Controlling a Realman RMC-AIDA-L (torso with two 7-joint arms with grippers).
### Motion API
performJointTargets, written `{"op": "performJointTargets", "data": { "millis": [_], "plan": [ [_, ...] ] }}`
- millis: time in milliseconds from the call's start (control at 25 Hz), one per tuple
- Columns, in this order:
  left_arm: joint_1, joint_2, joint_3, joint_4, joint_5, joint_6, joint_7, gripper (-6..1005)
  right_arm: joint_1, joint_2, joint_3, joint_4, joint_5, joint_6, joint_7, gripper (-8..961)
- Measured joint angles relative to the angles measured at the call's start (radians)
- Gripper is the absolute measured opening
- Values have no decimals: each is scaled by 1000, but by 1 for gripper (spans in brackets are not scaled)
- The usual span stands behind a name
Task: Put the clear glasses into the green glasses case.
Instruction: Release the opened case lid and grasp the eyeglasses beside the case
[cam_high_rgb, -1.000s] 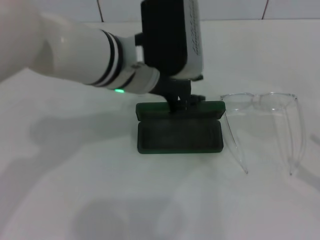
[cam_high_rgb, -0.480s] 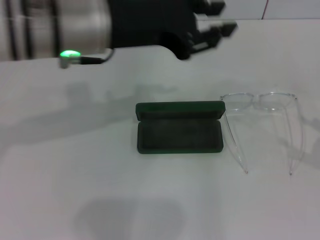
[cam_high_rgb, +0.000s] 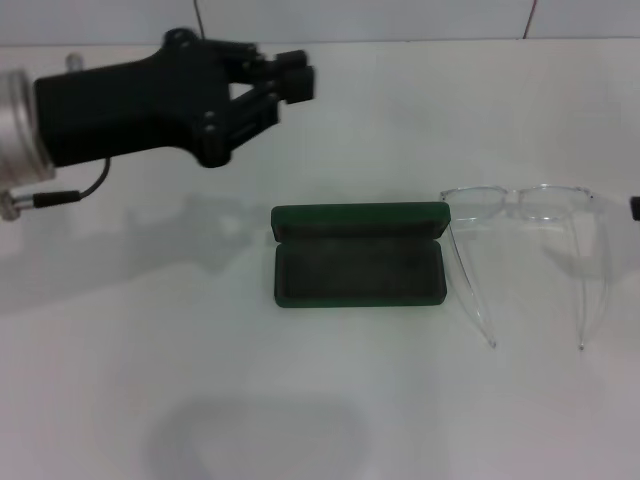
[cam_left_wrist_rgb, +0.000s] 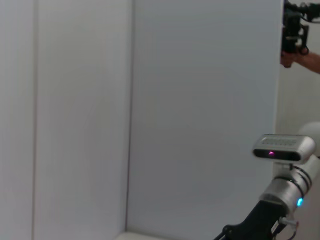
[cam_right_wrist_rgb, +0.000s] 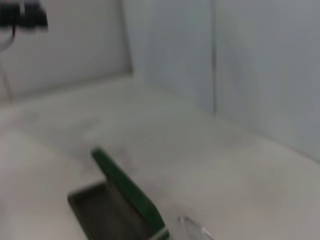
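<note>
The dark green hinged case (cam_high_rgb: 358, 262) lies open beside the transparent plastic glasses (cam_high_rgb: 525, 250). The left tool (cam_high_rgb: 285, 85) hovers empty with fingers nearly closed; the right tool's state I cannot tell. The thin unfolded temples may catch the case rim.

- The left gripper (cam_high_rgb: 285, 85) hangs raised at the head view's upper left, its black body lying sideways and pointing toward the robot's right.
- Its fingers (cam_high_rgb: 296, 84) hold nothing, with their tips almost together.
- A silver wrist section (cam_high_rgb: 20, 115) sits behind the black gripper body.
- The right arm's gripper barely shows, a dark sliver at the head view's right edge.
</note>
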Motion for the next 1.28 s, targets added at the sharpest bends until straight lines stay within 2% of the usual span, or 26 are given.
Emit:
{"op": "performJointTargets", "data": {
  "millis": [80, 160, 240, 400, 560, 680, 720, 840, 920, 1280],
  "plan": [
    [11, 0, -27, -79, -44, 12, 68, 113, 54, -19, -76, -42, -55, 17, 63, 872],
    [17, 1, -52, -138, -74, 26, 123, 110, 129, -47, -137, -45, -126, 29, 110, 871],
    [15, 2, -80, -199, -89, 44, 174, 109, 207, -65, -177, -38, -194, 33, 136, 870],
    [-2, 4, -91, -266, -91, 50, 216, 108, 345, -67, -261, -9, -292, 51, 143, 860],
    [-14, 2, -93, -304, -92, 49, 235, 108, 453, -50, -373, 91, -373, 110, 141, 826],
    [-14, 1, -93, -326, -92, 54, 243, 108, 517, -18, -460, 179, -436, 163, 136, 801],
    [-13, 0, -93, -338, -93, 56, 250, 108, 533, -1, -483, 204, -463, 188, 132, 792],
    [-4, -1, -94, -356, -98, 59, 264, 108, 553, 42, -517, 230, -519, 242, 124, 753],
    [3, -1, -94, -365, -102, 62, 266, 108, 558, 59, -536, 235, -552, 265, 123, 732],
    [7, 0, -93, -372, -104, 87, 285, 108, 546, 66, -547, 257, -557, 312, 150, 727]
  ]
}}
